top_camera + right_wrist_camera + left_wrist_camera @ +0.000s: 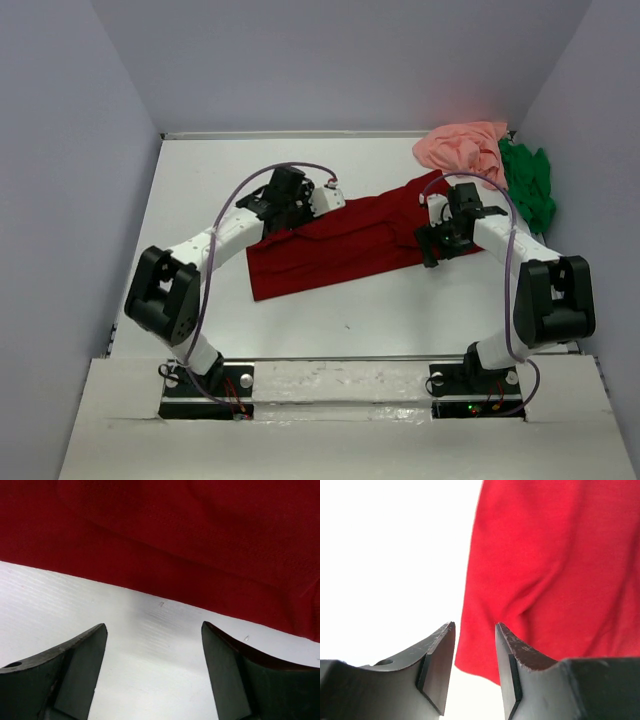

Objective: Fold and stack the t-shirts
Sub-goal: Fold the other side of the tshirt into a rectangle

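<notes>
A dark red t-shirt [340, 245] lies flat across the middle of the white table [350, 320], running from near left to far right. At the back right a salmon pink t-shirt [462, 146] is bunched up, and a crumpled bright green t-shirt [530, 185] sits beside it. My left gripper [293, 222] hovers over the red shirt's upper left edge. In the left wrist view it [475, 625] is open, with the cloth's corner [545, 570] beyond the tips and nothing between them. My right gripper [432, 250] is wide open [154, 625] over bare table beside the shirt's near right hem [175, 530].
Grey walls close in the table on the left, back and right. The pink and green shirts fill the back right corner against the wall. Bare white table [330, 310] stretches between the red shirt and the arm bases.
</notes>
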Robot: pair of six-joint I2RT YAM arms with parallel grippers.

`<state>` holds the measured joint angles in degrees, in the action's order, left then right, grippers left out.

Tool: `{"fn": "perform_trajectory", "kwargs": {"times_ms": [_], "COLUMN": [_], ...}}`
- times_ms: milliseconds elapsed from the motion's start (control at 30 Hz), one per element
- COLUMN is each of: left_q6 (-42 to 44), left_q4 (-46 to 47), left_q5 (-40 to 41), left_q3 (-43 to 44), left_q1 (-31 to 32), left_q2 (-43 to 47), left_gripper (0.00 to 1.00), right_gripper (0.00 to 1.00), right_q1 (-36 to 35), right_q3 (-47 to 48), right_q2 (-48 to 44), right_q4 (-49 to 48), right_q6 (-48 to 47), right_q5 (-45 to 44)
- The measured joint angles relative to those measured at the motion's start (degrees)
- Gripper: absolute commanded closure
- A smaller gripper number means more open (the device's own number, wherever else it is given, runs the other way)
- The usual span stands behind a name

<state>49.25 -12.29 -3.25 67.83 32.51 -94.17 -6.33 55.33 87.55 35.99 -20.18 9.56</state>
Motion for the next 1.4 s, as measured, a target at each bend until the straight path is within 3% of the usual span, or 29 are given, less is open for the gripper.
{"fn": "perform_trajectory", "kwargs": {"times_ms": [133,300,367,433,533,633,867,1067,1400], "left_q6": [-1.68,-3.61,-4.22,-4.94,-6.03,-6.64,-7.45,-7.96,-9.53], "left_q4": [0.94,1.25,0.72,0.00,-0.11,-0.42,-0.15,0.94,3.89], "left_q5": [-2.60,-7.39,-9.42,-12.70,-16.44,-18.60,-20.61,-19.76,-14.21], "left_q3": [-1.70,-6.10,-7.58,-8.24,-8.11,-7.69,-7.67,-7.72,-7.76], "left_q1": [-6.10,-17.00,-19.34,-21.77,-24.22,-25.44,-25.59,-25.59,-25.59], "left_q2": [5.60,5.90,5.46,4.33,2.14,-0.02,-2.73,-4.39,-5.77], "left_gripper": [0.67,0.80,0.93,1.00,1.00,0.88,0.78,0.74,0.78], "right_gripper": [0.77,0.99,1.00,1.00,1.00,1.00,1.00,0.98,1.00], "right_q1": [0.00,0.00,0.00,0.00,0.00,0.00,0.00,0.00,0.00], "right_q3": [0.00,0.00,0.00,0.00,0.00,0.00,0.00,0.00,0.00], "right_q2": [-0.85,-1.18,-1.18,-1.16,-1.03,-0.50,0.66,1.73,2.27], "right_q4": [0.04,0.02,0.04,0.07,0.09,0.20,0.72,0.98,1.16], "right_q6": [-0.15,-0.35,-0.35,-0.39,-0.39,-0.39,-0.39,-0.39,-0.44], "right_q5": [1.03,1.81,1.88,1.90,1.88,1.88,1.86,1.84,1.86]}}
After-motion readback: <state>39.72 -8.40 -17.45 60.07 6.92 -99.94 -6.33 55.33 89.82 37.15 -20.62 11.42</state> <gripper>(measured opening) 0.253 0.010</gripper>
